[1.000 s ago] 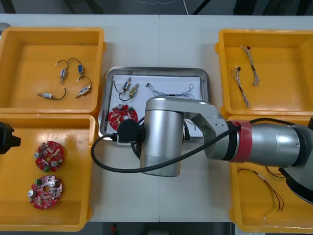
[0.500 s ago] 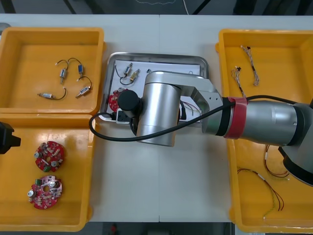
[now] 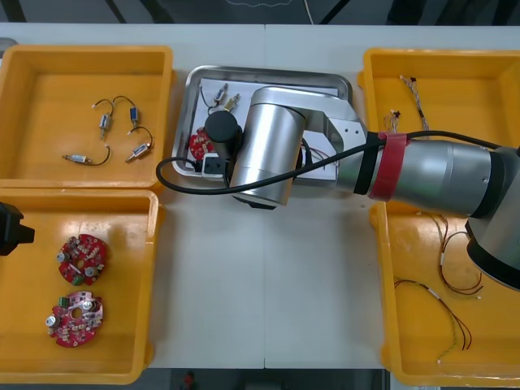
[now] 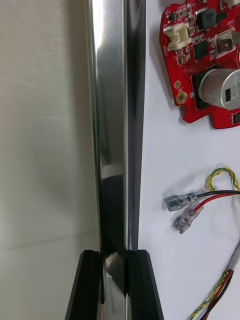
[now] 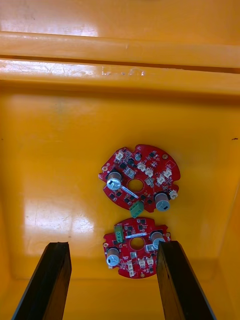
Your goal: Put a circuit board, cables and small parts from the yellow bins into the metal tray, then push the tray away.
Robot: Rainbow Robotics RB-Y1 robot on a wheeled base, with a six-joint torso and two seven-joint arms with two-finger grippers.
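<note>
Light table (image 3: 268, 284): your right gripper (image 4: 115, 292) pinches the rim of the metal tray (image 3: 276, 73), upper centre, with a circuit board (image 4: 205, 60) and cable (image 4: 212, 201) inside. Your left gripper (image 5: 115, 285) hangs spread over boards (image 5: 140, 177) in the lower-left yellow bin (image 3: 122, 325).

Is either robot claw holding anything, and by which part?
The right gripper pinches the shiny metal tray by its rim; the open left gripper holds nothing.

Light table (image 3: 268, 309), centre seam (image 3: 265, 45), dark floor (image 3: 162, 10) beyond
</note>
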